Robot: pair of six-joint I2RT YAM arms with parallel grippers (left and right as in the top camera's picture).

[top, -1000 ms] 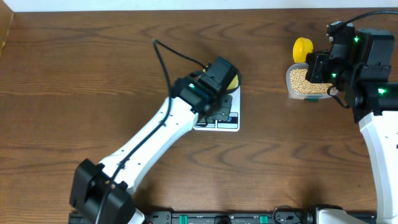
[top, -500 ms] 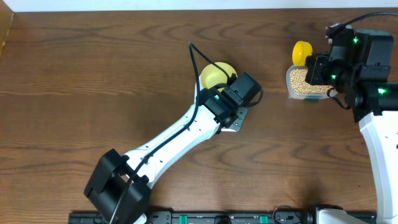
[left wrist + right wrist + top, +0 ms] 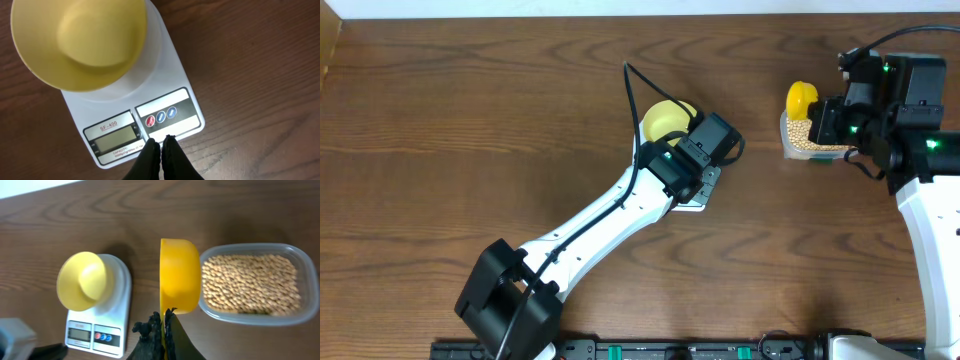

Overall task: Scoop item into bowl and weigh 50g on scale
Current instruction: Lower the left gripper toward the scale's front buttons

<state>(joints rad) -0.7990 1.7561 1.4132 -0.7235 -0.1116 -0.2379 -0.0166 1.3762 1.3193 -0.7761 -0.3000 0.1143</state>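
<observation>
Overhead view: bright, even, diffuse light. Table (image 3: 440,120) grain crisp, no hard glare. Faint soft shadow beside left arm (image 3: 600,215). Green lights glow on right arm (image 3: 910,100).
Left wrist view: centre sharp. Bowl (image 3: 80,40) throws soft shadow on scale (image 3: 170,85). Fingers (image 3: 149,159) at bottom edge dark, slightly blurred.
Right wrist view: softer focus. Scoop (image 3: 179,275) saturated yellow, evenly lit. Lower left corner blurred, upper left corner washed out white.

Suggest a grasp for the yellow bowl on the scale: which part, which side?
Pinch the rim of the bowl from above, one finger inside, one outside. It sits upright, empty and open on the scale, and its wall tapers down to the platform, so a side grasp would likely slip. Probably take the rim arc farthest from the buttons, to avoid pressing them.
</observation>
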